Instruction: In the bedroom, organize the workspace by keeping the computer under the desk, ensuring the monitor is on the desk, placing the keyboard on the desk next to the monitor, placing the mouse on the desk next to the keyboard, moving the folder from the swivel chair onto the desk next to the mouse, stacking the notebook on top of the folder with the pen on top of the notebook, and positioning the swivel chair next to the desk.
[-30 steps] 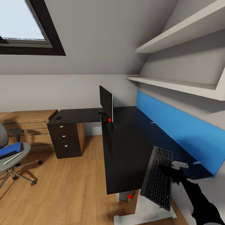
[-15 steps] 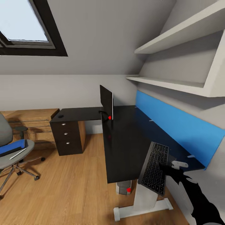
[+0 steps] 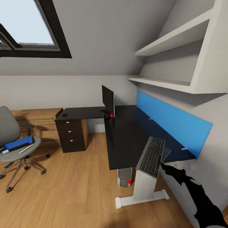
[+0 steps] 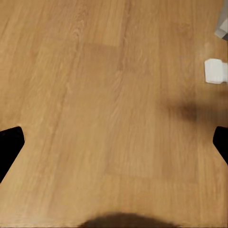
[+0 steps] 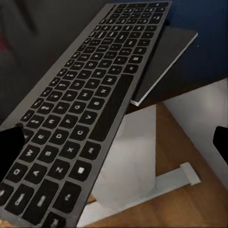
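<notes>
The view has drawn back, the keyboard (image 3: 152, 156) tilted at the table (image 3: 126, 136) end, right fingers' (image 3: 177, 167) grip unclear.

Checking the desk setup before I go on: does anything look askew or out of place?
Yes. The keyboard is tilted, overhanging the desk at its near end by the right gripper. The monitor stands edge-on.

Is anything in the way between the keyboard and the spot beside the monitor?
Nothing visible is. The keyboard, lying tilted at the near end of the desk by the right gripper, faces a bare black desktop all the way to the monitor standing at the far corner.
</notes>
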Controlling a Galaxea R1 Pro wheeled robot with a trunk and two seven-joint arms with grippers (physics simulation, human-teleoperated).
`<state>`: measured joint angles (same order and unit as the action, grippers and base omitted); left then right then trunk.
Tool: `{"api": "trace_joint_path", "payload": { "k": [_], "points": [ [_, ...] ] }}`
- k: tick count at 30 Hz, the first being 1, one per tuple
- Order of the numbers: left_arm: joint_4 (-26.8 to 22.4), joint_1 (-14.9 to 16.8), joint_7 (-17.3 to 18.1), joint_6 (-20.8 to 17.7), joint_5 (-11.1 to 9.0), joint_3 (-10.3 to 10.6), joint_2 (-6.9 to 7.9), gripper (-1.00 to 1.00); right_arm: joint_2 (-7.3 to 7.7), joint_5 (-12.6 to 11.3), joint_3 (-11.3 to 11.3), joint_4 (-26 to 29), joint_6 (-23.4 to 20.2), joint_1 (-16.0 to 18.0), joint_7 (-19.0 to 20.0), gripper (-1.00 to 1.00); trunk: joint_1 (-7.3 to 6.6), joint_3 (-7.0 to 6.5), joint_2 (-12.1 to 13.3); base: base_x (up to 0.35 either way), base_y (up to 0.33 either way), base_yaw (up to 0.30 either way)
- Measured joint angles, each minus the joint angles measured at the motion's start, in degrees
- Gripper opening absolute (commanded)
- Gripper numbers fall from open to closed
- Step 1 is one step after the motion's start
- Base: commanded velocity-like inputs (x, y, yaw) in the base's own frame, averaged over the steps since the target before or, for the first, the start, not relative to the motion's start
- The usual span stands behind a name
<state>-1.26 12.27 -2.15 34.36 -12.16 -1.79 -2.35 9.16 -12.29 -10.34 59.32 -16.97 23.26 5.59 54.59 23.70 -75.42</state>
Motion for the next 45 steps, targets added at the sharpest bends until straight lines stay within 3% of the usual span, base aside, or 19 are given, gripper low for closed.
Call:
{"api": "trace_joint_path", "payload": {
  "k": [15,31,45],
  "points": [
    [0.0,0.0,0.0,0.0,0.0,0.0,0.05,1.0,-0.16,-1.9,0.1,-0.2,0.4,0.0,-0.1,1.0,-0.01,0.19,0.0,-0.317,0.0,-0.039],
    [0.0,0.0,-0.1,0.2,0.0,-0.1,0.08,1.0,-0.18,-1.8,0.1,-0.5,0.5,0.0,-0.1,1.0,-0.03,0.2,0.0,-0.042,0.0,-0.002],
    [0.0,0.0,-0.1,0.2,-0.1,-0.1,0.09,1.0,-0.25,-1.8,0.2,-1.2,0.6,0.0,-0.1,1.0,-0.03,0.2,0.0,-0.186,0.0,0.0]
  ]
}}
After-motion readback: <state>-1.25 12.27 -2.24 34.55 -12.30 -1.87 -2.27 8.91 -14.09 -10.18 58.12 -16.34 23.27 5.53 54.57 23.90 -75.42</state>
